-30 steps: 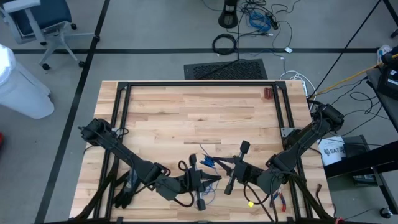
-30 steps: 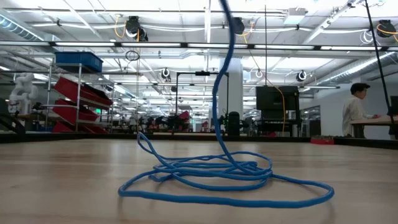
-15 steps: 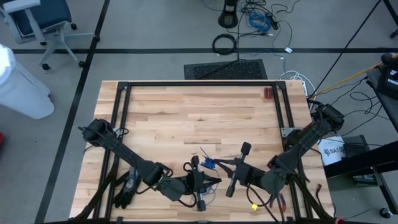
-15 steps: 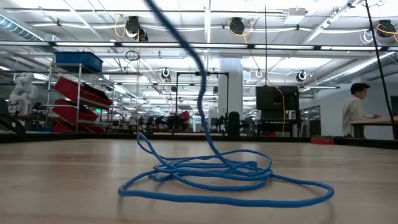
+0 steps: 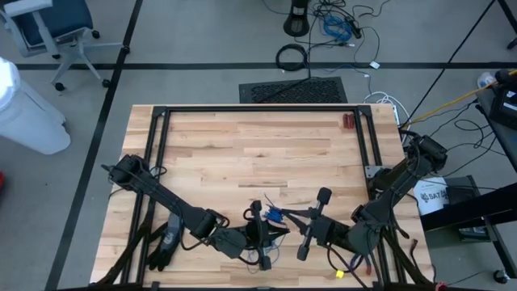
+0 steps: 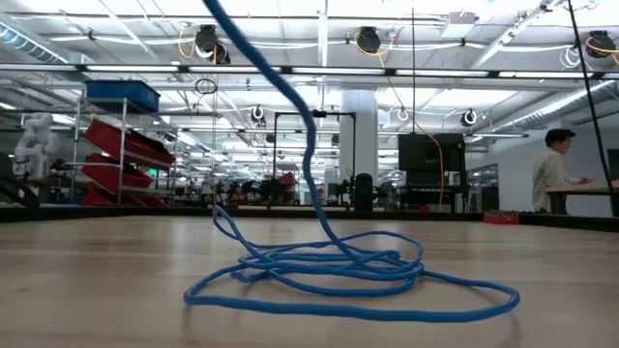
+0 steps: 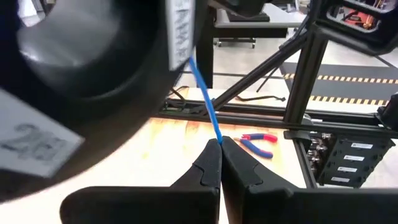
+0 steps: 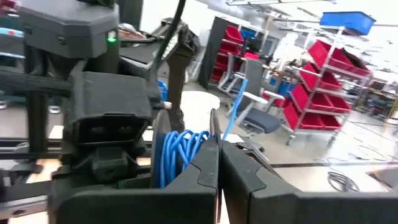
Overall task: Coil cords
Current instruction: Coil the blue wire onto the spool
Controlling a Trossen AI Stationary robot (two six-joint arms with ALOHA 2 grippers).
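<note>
Midway through the coil, both hands pinching blue cord

Broadly, the bench (image 5: 242, 145) is bare wood across most of its top; all the work sits at its near edge, where my two arms meet. Beside my left arm lies a black glove (image 5: 161, 246), well clear of the job. My left hand (image 7: 220, 144) is closed to a narrow pinch on the cord (image 6: 319, 275), which runs up and away from its fingertips. My right hand (image 8: 219, 144) is likewise closed, holding several blue turns gathered just against its fingers. Most of the cord still lies as a loose, flat tangle on the bench beneath my left hand, one strand rising out of it. I judge the winding only partly done. Next I would need to draw that rising strand round the held turns without letting them slip.
</note>
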